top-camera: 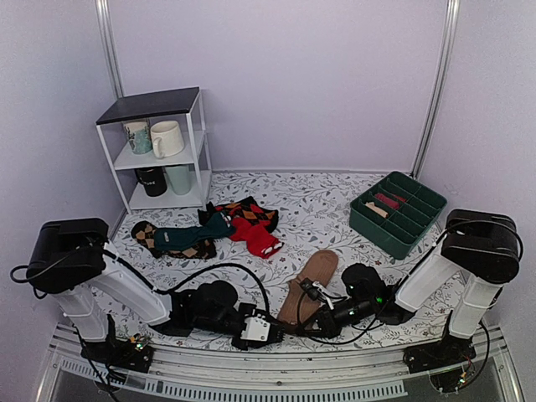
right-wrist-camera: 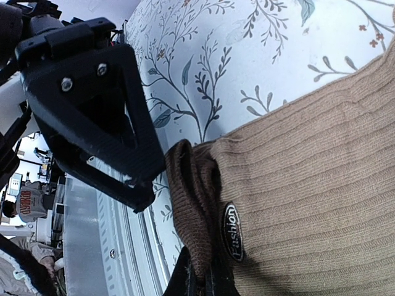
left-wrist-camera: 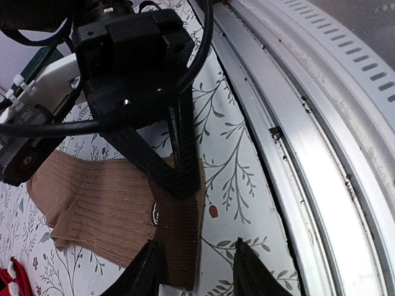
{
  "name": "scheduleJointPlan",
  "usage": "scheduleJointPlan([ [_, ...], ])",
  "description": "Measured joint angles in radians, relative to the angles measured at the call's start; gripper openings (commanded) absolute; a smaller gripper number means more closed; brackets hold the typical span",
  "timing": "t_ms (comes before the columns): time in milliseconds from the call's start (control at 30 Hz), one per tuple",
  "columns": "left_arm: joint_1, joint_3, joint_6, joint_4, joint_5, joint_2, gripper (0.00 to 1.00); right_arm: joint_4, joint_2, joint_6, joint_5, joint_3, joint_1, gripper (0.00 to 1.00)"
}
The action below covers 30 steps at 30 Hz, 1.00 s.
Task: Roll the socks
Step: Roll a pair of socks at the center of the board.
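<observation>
The tan-brown socks (top-camera: 314, 280) lie stacked and slanted on the floral cloth near the front edge. Their near end carries a small dark oval label (right-wrist-camera: 232, 230). My right gripper (right-wrist-camera: 200, 280) is shut on a folded-up bit of the socks' cuff (right-wrist-camera: 188, 203), next to the label. In the top view it sits at the socks' near end (top-camera: 308, 322). My left gripper (left-wrist-camera: 197, 271) is open. Its left finger is over the socks (left-wrist-camera: 92, 203) and its right finger over bare cloth, astride the cuff edge. In the top view it is just left of the socks (top-camera: 272, 328).
The metal rail (left-wrist-camera: 321, 154) runs along the table's front edge, close to both grippers. A red sock (top-camera: 260, 239) and dark teal and argyle socks (top-camera: 180, 239) lie further back on the left. A green divided tray (top-camera: 398, 213) stands at the back right. A white shelf with mugs (top-camera: 159, 142) stands at the back left.
</observation>
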Motion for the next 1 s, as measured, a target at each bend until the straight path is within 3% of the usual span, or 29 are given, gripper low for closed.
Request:
scheduleJointPlan([
  [300,-0.009,0.055,-0.004,-0.002,-0.058,0.068,0.41,0.009,0.006,0.004,-0.01,-0.005,-0.004,0.0],
  [633,-0.009,0.095,-0.011,-0.041,-0.087,0.097,0.25,0.02,0.006,0.011,-0.011,-0.012,-0.004,0.0],
  [700,-0.009,0.095,-0.016,-0.046,-0.084,0.097,0.17,0.021,0.006,0.014,-0.011,-0.012,-0.004,0.0],
  [767,-0.009,0.095,-0.027,-0.052,-0.079,0.097,0.0,0.021,0.006,0.016,-0.011,-0.012,-0.003,0.0],
  [1000,-0.003,0.144,-0.066,-0.147,-0.033,0.097,0.0,0.025,0.005,0.019,-0.016,-0.013,-0.004,0.06],
])
